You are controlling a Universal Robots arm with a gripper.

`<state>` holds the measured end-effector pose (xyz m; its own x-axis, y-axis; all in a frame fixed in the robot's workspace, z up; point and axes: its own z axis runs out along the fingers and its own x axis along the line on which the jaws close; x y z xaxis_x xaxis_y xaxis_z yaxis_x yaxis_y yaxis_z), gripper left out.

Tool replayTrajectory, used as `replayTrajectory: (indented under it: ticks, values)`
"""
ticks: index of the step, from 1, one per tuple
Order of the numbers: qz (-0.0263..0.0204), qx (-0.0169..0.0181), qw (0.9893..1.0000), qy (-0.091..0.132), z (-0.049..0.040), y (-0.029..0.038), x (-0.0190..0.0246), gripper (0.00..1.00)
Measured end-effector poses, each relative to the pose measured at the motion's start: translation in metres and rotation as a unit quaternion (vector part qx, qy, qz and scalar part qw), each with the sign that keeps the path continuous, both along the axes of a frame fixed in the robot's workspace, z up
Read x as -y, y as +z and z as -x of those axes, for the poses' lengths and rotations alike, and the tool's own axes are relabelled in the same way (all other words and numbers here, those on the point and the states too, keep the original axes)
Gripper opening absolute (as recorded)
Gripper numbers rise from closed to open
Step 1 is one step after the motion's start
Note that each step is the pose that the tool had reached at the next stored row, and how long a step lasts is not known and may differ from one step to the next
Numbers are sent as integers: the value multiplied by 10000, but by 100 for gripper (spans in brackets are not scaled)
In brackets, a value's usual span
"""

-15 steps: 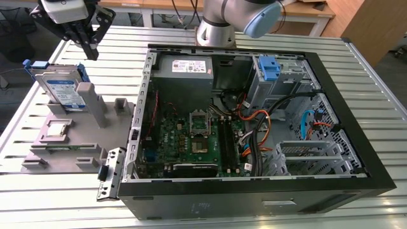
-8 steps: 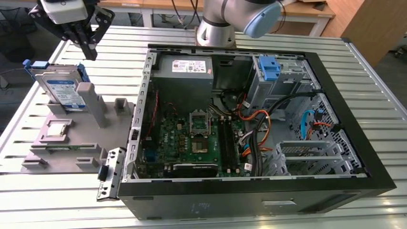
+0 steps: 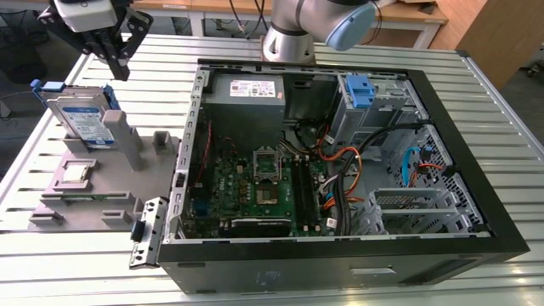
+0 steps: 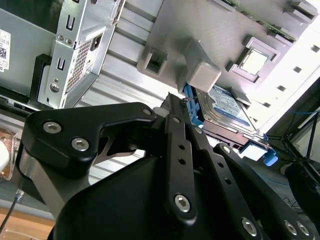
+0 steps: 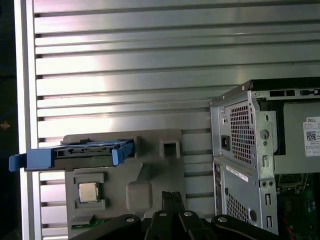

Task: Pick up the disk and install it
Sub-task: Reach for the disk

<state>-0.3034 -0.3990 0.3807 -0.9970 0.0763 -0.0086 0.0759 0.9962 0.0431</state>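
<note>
Black case (image 3: 340,271) lies open along the table's (image 3: 162,76) near edge. Beside it, toward the exterior view's left, a grey fixture (image 3: 85,191) holds the disk (image 3: 85,121) upright at its far end. The gripper (image 3: 119,71) hangs by the far corner, just above the disk without touching it, fingers together and empty.

One disk (image 3: 85,121), one processor chip (image 3: 76,171) and one grey fixture (image 3: 85,197) share one slatted tabletop (image 3: 76,255) with one open computer case (image 3: 340,255) holding one power supply (image 3: 251,89) and one blue bracket (image 3: 360,89); one arm (image 3: 293,38), one claw (image 3: 121,71).
</note>
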Motion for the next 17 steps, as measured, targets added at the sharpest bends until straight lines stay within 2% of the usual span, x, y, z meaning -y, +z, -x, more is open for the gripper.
replayTrajectory:
  ticks: [7,17]
  values:
    - [0,1,10000,0,123,-6,-1,11]
    - [0,0,10000,-1,383,-23,-7,11]
